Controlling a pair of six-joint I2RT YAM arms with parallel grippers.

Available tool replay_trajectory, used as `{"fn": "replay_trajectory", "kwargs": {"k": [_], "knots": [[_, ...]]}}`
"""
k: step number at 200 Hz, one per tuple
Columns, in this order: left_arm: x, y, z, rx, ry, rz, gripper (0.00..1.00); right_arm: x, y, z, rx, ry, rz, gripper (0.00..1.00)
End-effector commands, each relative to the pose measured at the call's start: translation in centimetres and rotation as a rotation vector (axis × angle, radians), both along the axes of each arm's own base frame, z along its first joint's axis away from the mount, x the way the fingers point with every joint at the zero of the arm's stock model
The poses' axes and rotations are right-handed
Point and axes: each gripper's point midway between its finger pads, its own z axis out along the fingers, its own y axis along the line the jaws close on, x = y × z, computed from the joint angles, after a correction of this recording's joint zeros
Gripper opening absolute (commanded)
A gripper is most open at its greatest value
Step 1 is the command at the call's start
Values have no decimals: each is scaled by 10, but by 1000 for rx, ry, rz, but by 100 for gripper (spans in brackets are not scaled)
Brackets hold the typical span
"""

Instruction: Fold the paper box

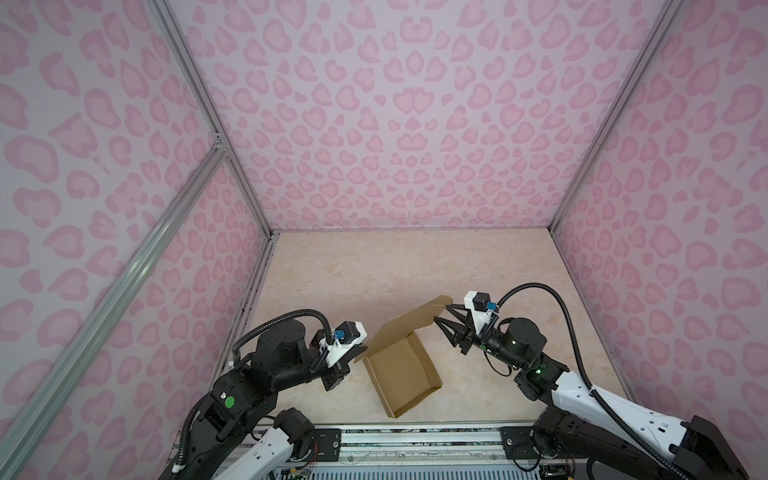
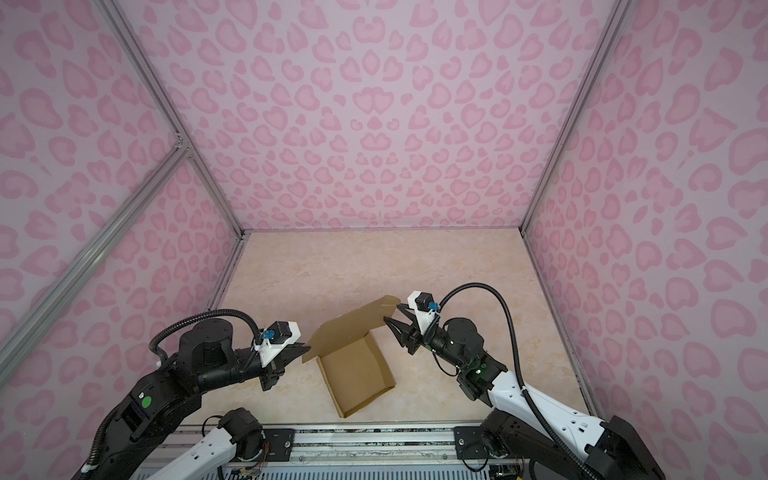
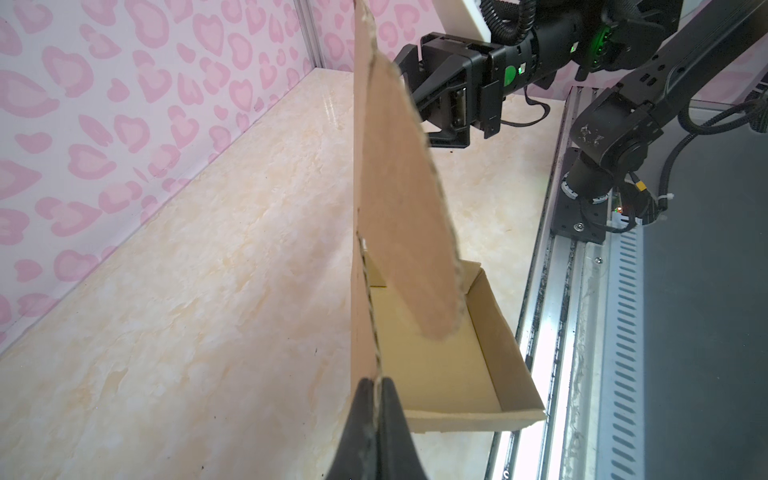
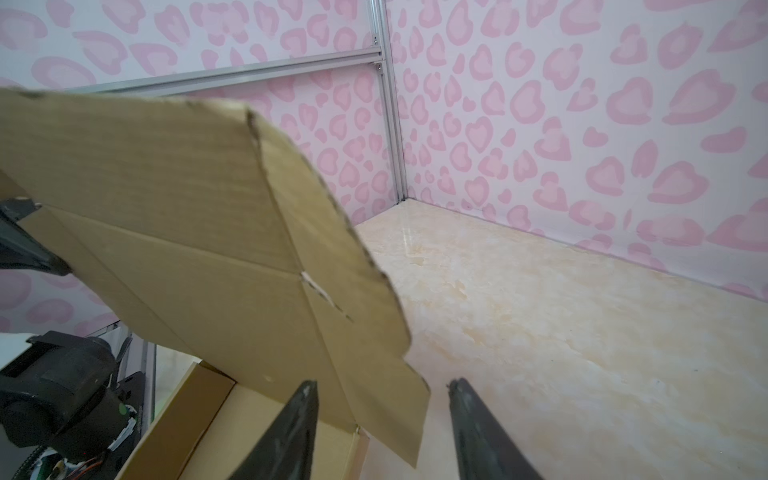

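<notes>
left claw (image 3: pixel 376 384) clenched on the left edge of the box lid (image 1: pixel 409 322) props it up so your released right claw (image 4: pixel 382 384) can fold the right flap (image 4: pixel 365 340).

I see the paper box (image 1: pixel 405 374) sitting open-topped on the marbled table (image 1: pixel 353 282), its lid (image 1: pixel 409 328) raised behind the tray. My left gripper (image 1: pixel 358 352) meets the lid's left corner, jaws together. My right gripper (image 1: pixel 441 313) sits at the lid's right edge, fingers spread apart.
</notes>
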Motion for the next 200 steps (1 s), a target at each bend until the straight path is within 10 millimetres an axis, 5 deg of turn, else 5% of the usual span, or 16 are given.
{"fn": "replay_trajectory", "kwargs": {"k": [1,50,71,120,200], "knots": [[-1,1,2,-1,-24,-6,4,-1,2,5,4,-28,13,53],[0,3,-4,-2,-35,6,4,-2,4,9,7,-35,22,43],[3,3,-4,2,-41,22,4,-6,4,12,2,-41,25,26],[19,4,-5,9,-59,83,4,-20,15,5,-57,-44,48,6],[53,3,-10,-27,-87,218,4,-20,20,-9,-178,-35,-33,0]]}}
